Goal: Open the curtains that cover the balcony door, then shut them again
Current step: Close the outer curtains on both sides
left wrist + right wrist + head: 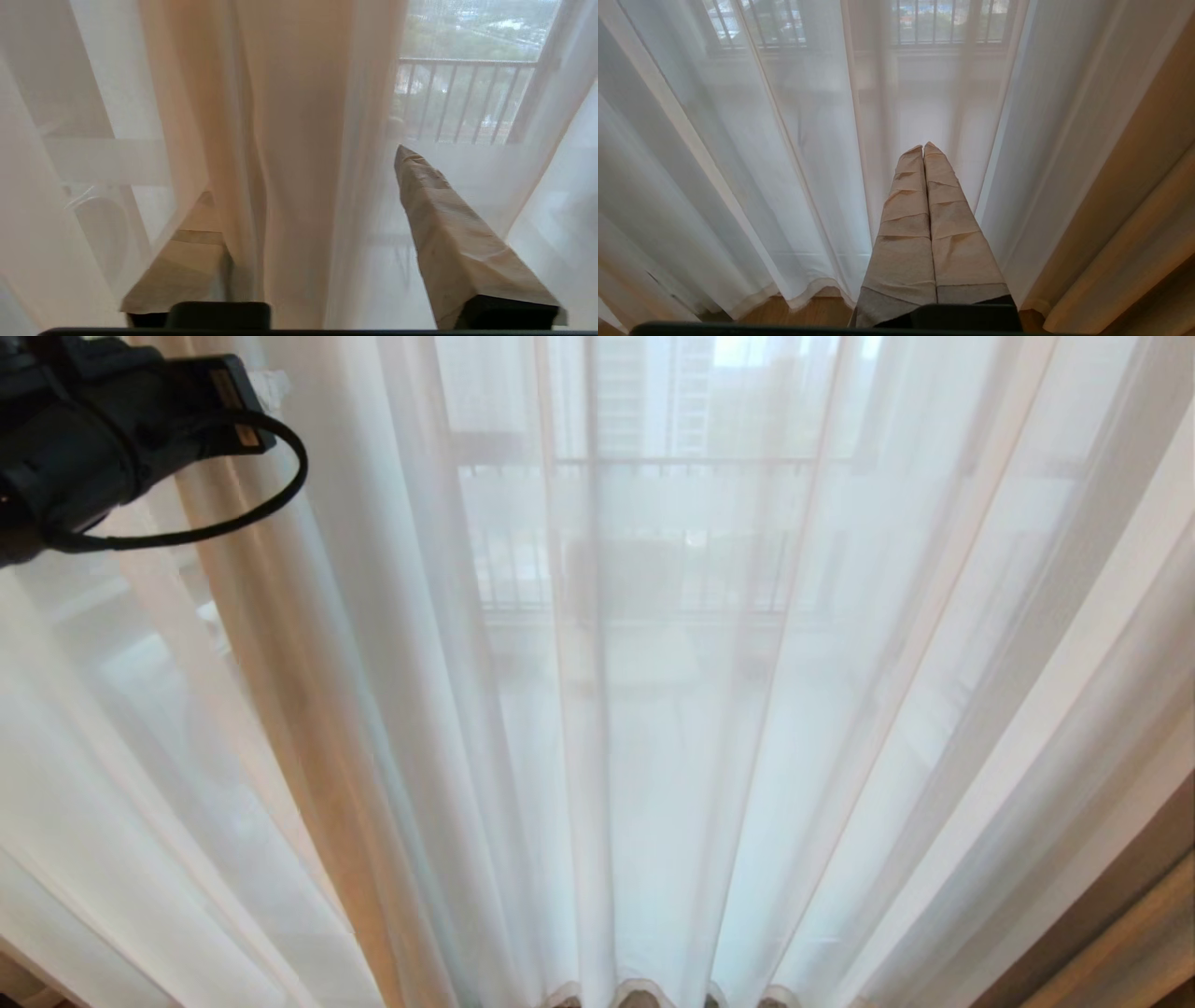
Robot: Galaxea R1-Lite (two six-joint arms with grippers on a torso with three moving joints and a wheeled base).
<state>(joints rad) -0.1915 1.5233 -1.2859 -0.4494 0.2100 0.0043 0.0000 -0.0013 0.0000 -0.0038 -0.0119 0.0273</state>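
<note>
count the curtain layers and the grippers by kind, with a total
thin white sheer curtain: 1
cream-beige thick curtain: 1
open gripper, the left gripper: 1
shut gripper, the right gripper: 1
total: 4

I see sheer white curtains (653, 728) with a beige pleated fold (280, 163), tan tape-wrapped fingers (915, 233), black wrist housing (84, 439).
</note>
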